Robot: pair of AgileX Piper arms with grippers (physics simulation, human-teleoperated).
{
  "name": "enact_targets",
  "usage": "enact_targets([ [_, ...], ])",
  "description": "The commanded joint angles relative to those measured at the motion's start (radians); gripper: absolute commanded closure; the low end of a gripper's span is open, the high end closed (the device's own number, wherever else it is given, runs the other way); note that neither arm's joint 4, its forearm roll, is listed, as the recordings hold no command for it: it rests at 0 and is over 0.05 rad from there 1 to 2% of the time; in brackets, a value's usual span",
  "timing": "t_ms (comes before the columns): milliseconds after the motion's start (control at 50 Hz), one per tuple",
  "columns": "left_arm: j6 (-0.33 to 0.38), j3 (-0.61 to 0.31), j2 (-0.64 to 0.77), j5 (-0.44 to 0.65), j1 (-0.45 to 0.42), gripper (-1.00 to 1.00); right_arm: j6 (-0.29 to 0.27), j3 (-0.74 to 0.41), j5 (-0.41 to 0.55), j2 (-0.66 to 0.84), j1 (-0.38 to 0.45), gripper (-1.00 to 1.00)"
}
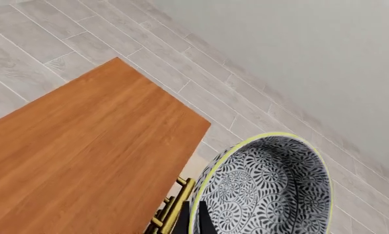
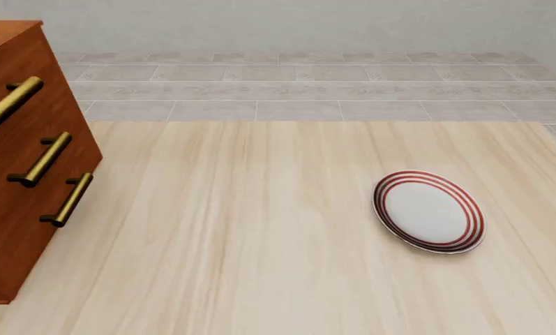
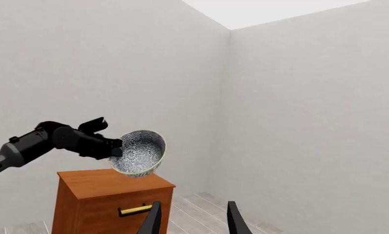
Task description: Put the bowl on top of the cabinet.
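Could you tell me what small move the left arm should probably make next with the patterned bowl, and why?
Probably carry it inward over the reddish-brown wooden cabinet, then lower: the left gripper holds the deep floral-patterned bowl tilted in the air near the top's front edge.

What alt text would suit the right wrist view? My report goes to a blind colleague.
The left arm's claw holds a patterned bowl, tilted, in the air just above the top of a reddish-brown cabinet standing against pale walls. The right claw's two dark fingers stand apart, empty, at the picture's bottom edge.
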Motion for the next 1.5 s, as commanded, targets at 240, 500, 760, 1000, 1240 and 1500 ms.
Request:
enact_targets([
  [240,-0.006,0.044,-0.035,-0.013,0.104,1.00,-0.006,0.000,0.006,-0.005,0.010,-1.00],
  [500,0.017,0.109,-0.056,-0.036,0.178,1.00,-0.007,-0.009,0.050,-0.038,0.011,-1.00],
  [760,0.025,0.112,-0.067,-0.029,0.248,1.00,-0.007,-0.010,0.050,-0.033,0.010,-1.00],
  [1000,0.021,0.126,-0.061,-0.045,0.267,1.00,-0.008,-0.006,0.031,-0.017,0.008,-1.00],
  [1240,0.008,0.148,-0.051,-0.068,0.273,1.00,-0.009,0.000,-0.005,0.010,0.005,-1.00],
  [1500,0.038,0.199,-0.039,-0.098,0.299,1.00,-0.008,-0.001,0.009,-0.004,0.004,-1.00],
])
